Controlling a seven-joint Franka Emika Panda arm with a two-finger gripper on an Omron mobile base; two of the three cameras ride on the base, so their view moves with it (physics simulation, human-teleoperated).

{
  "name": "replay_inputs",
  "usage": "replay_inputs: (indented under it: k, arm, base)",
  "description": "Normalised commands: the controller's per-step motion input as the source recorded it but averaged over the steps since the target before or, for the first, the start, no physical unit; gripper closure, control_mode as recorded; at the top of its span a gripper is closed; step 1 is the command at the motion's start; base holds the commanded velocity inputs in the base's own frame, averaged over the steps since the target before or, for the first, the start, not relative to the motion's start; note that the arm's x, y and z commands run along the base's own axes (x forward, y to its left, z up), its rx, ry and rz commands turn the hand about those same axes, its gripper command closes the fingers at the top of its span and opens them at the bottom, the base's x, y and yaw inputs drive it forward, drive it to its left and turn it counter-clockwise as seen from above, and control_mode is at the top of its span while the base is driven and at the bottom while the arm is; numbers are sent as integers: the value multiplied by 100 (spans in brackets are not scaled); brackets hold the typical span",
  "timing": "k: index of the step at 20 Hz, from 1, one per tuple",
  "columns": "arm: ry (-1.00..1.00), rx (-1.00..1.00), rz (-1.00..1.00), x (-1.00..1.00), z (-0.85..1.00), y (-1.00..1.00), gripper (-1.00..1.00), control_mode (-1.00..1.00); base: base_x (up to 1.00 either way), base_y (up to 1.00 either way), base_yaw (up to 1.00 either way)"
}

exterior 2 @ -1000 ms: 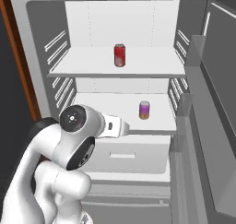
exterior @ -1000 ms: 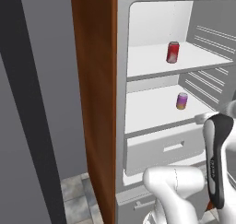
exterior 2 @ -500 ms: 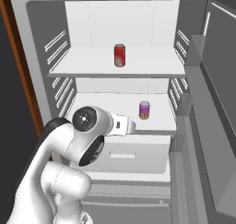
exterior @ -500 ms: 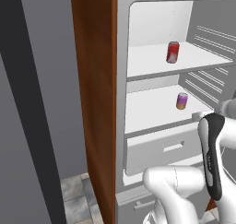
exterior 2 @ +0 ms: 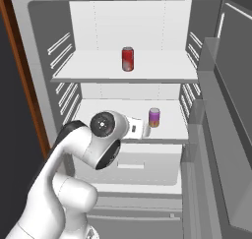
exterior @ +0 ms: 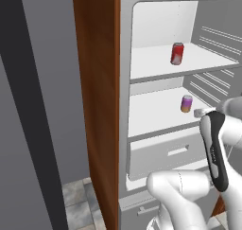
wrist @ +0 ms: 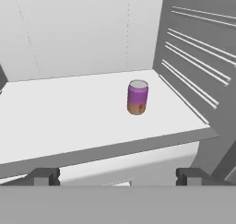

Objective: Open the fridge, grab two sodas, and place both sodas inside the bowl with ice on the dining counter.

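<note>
Hand view: I've brought the gripper (wrist: 118, 176) up to the fridge's (exterior 2: 74, 78) lower shelf, fingers wide apart and empty; purple soda (wrist: 137, 97) ahead — grab next.

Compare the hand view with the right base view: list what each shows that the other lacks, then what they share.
Hand view alone: the open gripper, its two dark tips wide apart at the bottom edge, short of the lower shelf.

Right base view alone: the red soda upright on the upper shelf, the drawer beneath the lower shelf, the open fridge door at right, and the white arm.

Both: the purple-pink soda upright on the lower shelf, near the ribbed right wall.
</note>
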Motion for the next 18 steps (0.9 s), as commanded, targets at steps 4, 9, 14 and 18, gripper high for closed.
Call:
replay_inputs:
  k: [4, 9, 14, 18]
  arm:
    - [0, 14, 0, 53, 0, -9, -100, -100]
    - [0, 4, 0, 47, 0, -22, -100, -100]
    - [0, 0, -2, 37, 0, -29, -100, -100]
    - [0, -1, -2, 34, 0, -11, -100, -100]
  base:
    - [0, 0, 0]
    - [0, 0, 0]
    - [0, 0, 0]
    - [0, 0, 0]
